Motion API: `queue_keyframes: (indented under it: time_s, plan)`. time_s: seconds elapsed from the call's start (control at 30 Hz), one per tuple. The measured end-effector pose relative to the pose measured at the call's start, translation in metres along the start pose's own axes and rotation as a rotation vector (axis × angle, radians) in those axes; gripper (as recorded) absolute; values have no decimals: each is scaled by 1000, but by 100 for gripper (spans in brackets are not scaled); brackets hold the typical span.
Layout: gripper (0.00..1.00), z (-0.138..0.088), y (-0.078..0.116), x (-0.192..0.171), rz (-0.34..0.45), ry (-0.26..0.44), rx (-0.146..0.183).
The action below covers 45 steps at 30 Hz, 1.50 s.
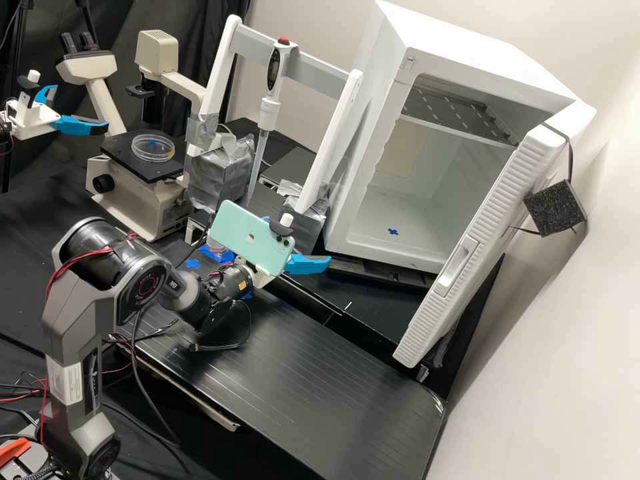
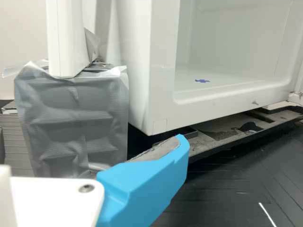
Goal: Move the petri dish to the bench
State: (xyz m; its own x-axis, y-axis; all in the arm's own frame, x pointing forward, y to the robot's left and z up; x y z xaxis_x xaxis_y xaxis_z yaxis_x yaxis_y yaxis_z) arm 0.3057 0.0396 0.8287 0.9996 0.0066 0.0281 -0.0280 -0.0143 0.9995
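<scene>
Clear, stiff plastic makes up the petri dish, which sits flat on the black stage of the microscope, at ten o'clock from our gripper in the high view. We judge it light, slippery and easily cracked, so we should take it low on opposite sides of its wall, squeeze gently and keep it level, in case a loose lid slides. Our gripper is spread wide, with nothing between its fingers. At six o'clock from it lies the black bench, finely ribbed and faintly glossy; at two o'clock stands the white incubator, door swung wide, against a pale wall.
</scene>
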Motion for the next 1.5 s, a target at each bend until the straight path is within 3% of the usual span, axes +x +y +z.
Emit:
queue_keyframes:
  time_s: [0.4,0.57,0.73,0.8,0.93,1.07,1.2,1.5]
  plan:
    - [100,0,2,-17,9,26,3]
    - [100,-13,8,-49,44,151,6]
    - [100,-40,6,-89,59,314,19]
    - [100,-56,0,-102,34,401,3]
    - [100,-90,-12,-127,-9,592,-60]
    - [100,-114,-23,-136,-62,696,-113]
    - [100,-137,-32,-133,-138,741,-135]
    - [100,-186,-57,-103,-276,752,-166]
